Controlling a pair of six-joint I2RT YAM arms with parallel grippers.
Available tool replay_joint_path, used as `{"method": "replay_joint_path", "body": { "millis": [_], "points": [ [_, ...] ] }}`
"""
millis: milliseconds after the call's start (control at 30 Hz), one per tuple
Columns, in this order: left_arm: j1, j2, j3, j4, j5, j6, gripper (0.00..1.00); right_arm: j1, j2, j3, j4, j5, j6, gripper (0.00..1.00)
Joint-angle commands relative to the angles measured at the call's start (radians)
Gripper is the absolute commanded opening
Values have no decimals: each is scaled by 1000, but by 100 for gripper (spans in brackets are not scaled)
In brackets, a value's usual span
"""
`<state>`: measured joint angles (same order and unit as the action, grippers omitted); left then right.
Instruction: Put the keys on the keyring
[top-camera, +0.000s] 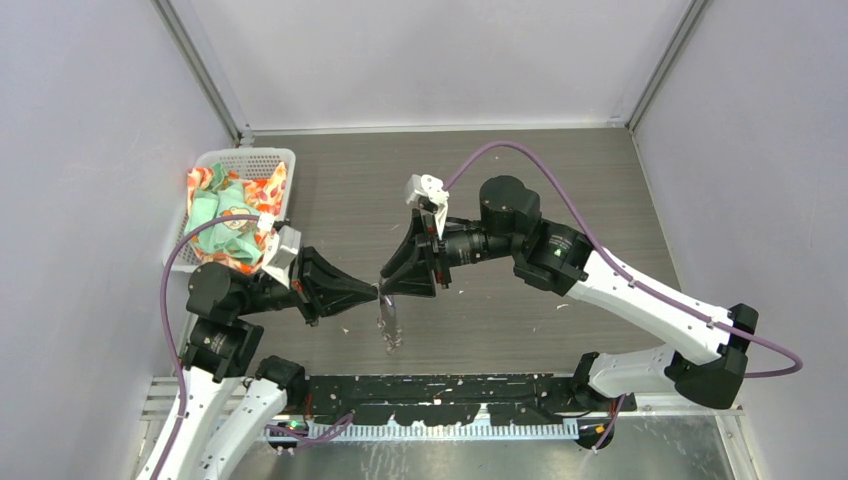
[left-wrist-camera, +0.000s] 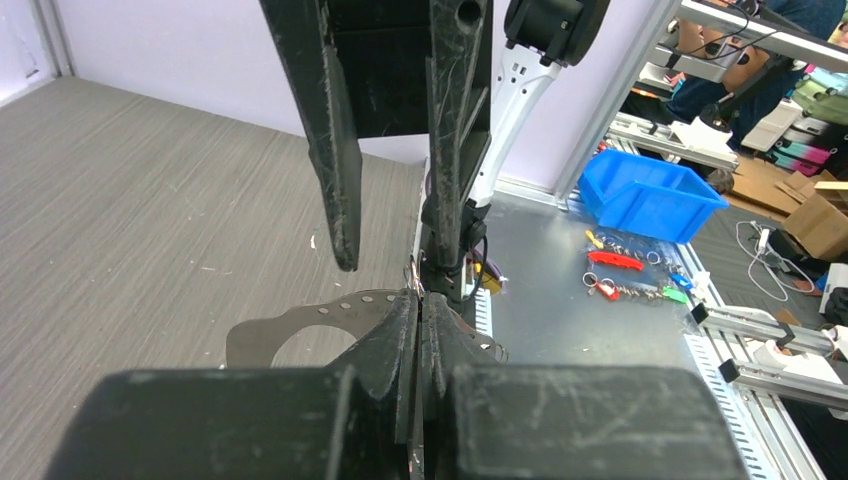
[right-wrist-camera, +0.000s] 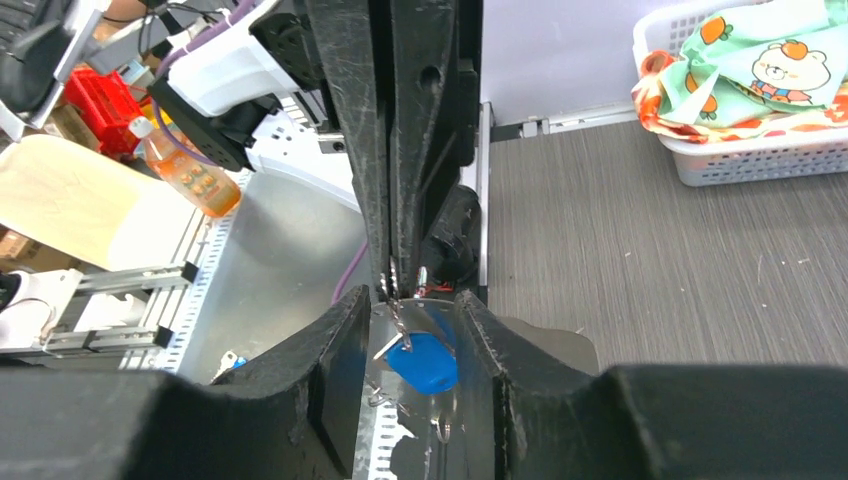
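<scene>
Two grips matter. Your left end effector (top-camera: 372, 292) is clamped on the keyring (top-camera: 388, 325); your right end effector (right-wrist-camera: 412, 305) gapes around the blue key (right-wrist-camera: 425, 362), so close squarely on its head.

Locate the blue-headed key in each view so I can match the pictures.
Top external: too small to tell; only the glinting keyring hangs from the left gripper.
Left wrist: not visible.
Right wrist: blue-headed key low centre, inside the right gripper.
Landmark: the left gripper's shut tips, in all three.
</scene>
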<state>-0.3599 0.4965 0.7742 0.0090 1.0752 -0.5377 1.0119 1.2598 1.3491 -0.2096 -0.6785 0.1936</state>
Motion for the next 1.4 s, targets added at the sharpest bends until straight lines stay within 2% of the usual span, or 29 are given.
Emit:
{"method": "replay_joint_path", "body": {
  "millis": [0,433,667,700,767,867,1000,1100,1167,1300,1333,1367],
  "points": [
    [-1,5,33,49,9,-21,0,-3,-42,0,87,-34,40,40],
    [-1,8,36,43,-9,-18,0,-3,-14,12,73,-76,56,18],
    [-1,7,36,42,-18,-18,0,-4,-3,13,63,-75,59,25],
    [-1,7,36,42,-17,-18,0,-3,-1,14,62,-70,59,26],
    [-1,7,37,43,-18,-18,0,-3,3,15,53,-43,58,36],
    [-1,7,37,42,-18,-19,0,-3,7,11,63,-40,61,37],
    [-1,7,39,40,-18,-17,0,-3,9,12,80,-50,68,30],
    [-1,7,36,38,-21,-13,0,-4,10,14,82,-59,70,16],
    [-1,6,33,31,-20,-3,0,-3,7,15,78,-49,70,2],
    [-1,5,18,-20,-26,41,0,-4,-2,29,26,-11,56,1],
    [-1,8,14,-53,-34,54,3,-3,-2,44,-10,0,39,1],
    [-1,11,13,-83,-37,78,12,-3,0,62,-61,13,20,1]
  ]
}}
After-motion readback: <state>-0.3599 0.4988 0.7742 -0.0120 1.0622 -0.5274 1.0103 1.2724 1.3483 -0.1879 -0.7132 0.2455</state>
